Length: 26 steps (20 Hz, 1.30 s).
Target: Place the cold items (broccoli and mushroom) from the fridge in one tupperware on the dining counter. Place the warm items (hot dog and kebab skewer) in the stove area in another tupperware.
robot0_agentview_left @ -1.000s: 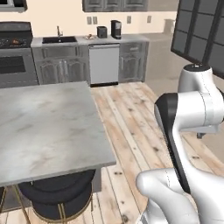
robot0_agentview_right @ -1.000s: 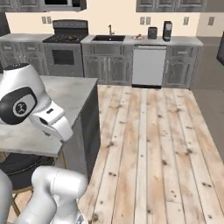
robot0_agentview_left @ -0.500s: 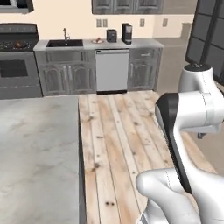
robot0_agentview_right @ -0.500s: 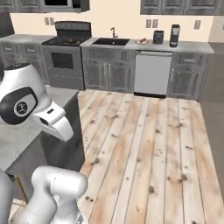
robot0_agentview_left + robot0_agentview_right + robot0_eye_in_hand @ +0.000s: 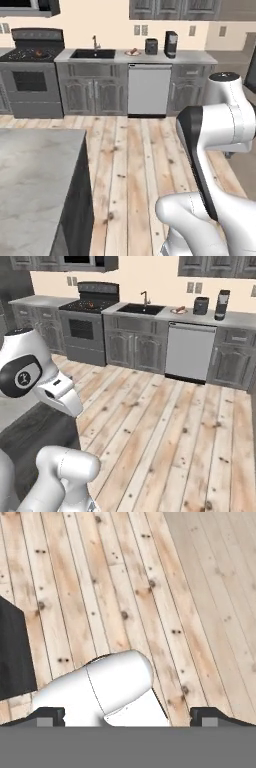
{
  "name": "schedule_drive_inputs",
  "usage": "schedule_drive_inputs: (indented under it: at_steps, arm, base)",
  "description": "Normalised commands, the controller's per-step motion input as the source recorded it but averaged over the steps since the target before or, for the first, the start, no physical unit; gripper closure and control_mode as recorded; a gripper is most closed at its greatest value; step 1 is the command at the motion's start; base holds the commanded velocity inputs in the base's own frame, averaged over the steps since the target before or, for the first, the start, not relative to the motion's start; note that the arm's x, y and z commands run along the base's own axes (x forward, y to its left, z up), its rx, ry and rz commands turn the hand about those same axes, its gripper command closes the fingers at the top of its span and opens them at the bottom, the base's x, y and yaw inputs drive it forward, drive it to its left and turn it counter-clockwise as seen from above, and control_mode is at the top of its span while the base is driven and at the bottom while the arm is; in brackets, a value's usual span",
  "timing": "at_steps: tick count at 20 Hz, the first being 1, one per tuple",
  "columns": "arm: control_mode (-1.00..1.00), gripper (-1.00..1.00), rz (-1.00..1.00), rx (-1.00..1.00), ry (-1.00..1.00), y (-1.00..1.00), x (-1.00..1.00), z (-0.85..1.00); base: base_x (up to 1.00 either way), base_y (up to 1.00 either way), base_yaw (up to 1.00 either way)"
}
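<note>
The two dark fingers (image 5: 49,714) stand wide apart, empty, over the knotty plank floor (image 5: 150,587). A marbled grey bench (image 5: 35,185) (dark-sided) sits nearest. Along the far bench (image 5: 165,56): one black stove (image 5: 31,70), one sink (image 5: 94,53), one steel dishwasher (image 5: 146,90), two dark appliances. Task foods cannot be made out.

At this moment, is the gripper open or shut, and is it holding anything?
Open and empty. In the hand view the gripper has its two dark fingertips standing far apart at the bottom corners, with nothing held between them.
</note>
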Motion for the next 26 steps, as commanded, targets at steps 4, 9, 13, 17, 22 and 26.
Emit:
schedule_drive_inputs:
  at_steps: [4,9,13,17,22,26]
  arm:
    - [1.00,-1.00,0.00,0.00,0.00,0.00,0.00,0.00]
    - [1.00,-1.00,0.00,0.00,0.00,0.00,0.00,0.00]
    - [1.00,-1.00,0.00,0.00,0.00,0.00,0.00,0.00]
    - [1.00,-1.00,0.00,0.00,0.00,0.00,0.00,0.00]
    - [1.00,-1.00,0.00,0.00,0.00,0.00,0.00,0.00]
    - [1.00,-1.00,0.00,0.00,0.00,0.00,0.00,0.00]
  base:
    - [0.83,-0.85,0.28]
    - [1.00,-0.56,0.44]
    - [1.00,-0.48,0.46]
    - [0.95,-0.75,0.33]
    - [0.97,-0.71,0.11]
    - [1.00,-0.61,0.07]
